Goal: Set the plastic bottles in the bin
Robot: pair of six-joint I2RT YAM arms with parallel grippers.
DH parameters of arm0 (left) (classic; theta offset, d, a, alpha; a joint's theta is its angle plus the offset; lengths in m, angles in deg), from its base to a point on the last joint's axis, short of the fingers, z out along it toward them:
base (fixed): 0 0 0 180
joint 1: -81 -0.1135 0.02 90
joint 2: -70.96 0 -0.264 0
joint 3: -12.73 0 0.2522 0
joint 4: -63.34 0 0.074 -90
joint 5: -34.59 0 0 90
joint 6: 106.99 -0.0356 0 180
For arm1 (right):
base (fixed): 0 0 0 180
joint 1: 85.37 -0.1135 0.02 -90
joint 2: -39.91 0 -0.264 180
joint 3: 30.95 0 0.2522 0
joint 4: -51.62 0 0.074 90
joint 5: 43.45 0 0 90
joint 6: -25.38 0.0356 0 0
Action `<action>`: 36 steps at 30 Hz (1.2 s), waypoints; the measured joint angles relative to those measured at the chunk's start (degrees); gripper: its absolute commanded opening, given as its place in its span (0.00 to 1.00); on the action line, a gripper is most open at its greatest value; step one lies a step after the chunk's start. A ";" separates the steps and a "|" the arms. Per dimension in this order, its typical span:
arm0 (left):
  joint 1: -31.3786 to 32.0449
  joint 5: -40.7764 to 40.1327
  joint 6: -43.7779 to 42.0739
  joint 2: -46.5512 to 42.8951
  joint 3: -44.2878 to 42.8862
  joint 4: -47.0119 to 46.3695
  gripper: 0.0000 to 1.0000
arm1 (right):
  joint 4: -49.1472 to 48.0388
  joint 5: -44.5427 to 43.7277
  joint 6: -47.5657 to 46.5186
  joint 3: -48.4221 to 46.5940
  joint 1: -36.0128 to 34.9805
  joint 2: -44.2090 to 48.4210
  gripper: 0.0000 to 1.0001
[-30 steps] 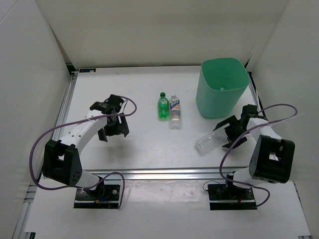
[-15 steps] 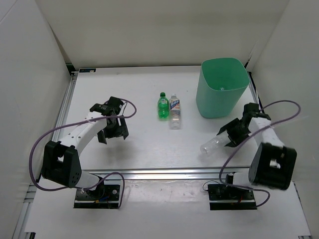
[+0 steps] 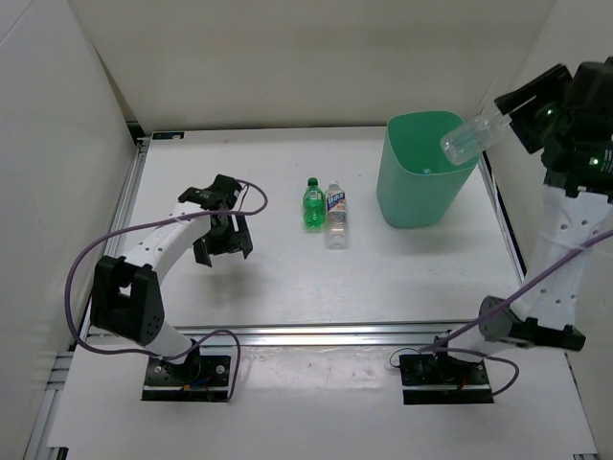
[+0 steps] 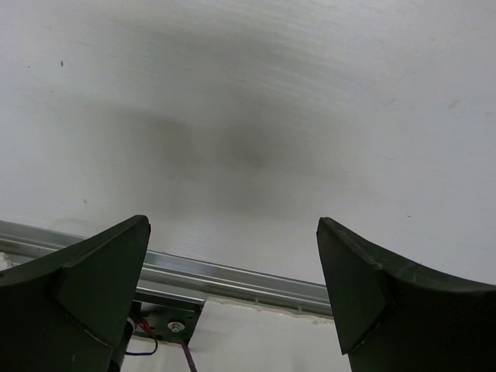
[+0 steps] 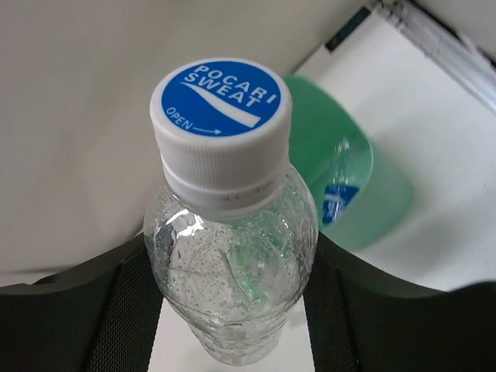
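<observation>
The right gripper (image 3: 514, 115) grips a clear bottle (image 3: 471, 137) high over the bin (image 3: 421, 203) rim, placed for a drop, I'd say. A green bottle (image 3: 311, 203) and a labelled bottle (image 3: 335, 216) wait left of the bin (another bottle (image 5: 339, 195) seems to be inside). The left gripper (image 3: 222, 240) gapes empty, farther left.

Seen cap-first, the clear bottle (image 5: 232, 263) hides its own base.

This was a robotics lab test cell: a white desk (image 3: 287, 278) boxed in by plain white panels (image 3: 287, 67), an aluminium extrusion rail (image 3: 316, 333) along its near edge, bolted arm bases (image 3: 187, 376) trailing purple cables (image 3: 68, 305).
</observation>
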 measured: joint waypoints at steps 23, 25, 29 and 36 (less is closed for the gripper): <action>-4.37 23.32 3.87 9.94 -32.09 -3.82 1.00 | -5.44 1.33 -8.20 9.99 -2.32 -5.75 1.00; -6.71 30.45 5.81 14.23 -32.65 -5.18 1.00 | -5.57 1.97 -8.04 13.86 -2.62 -1.68 1.00; -8.37 37.62 6.56 29.75 -43.95 -3.72 1.00 | -5.88 3.34 -8.00 21.77 -3.19 3.72 1.00; -3.93 45.35 5.27 42.80 -57.77 -3.52 1.00 | -5.88 4.26 -8.22 27.56 -3.28 5.35 1.00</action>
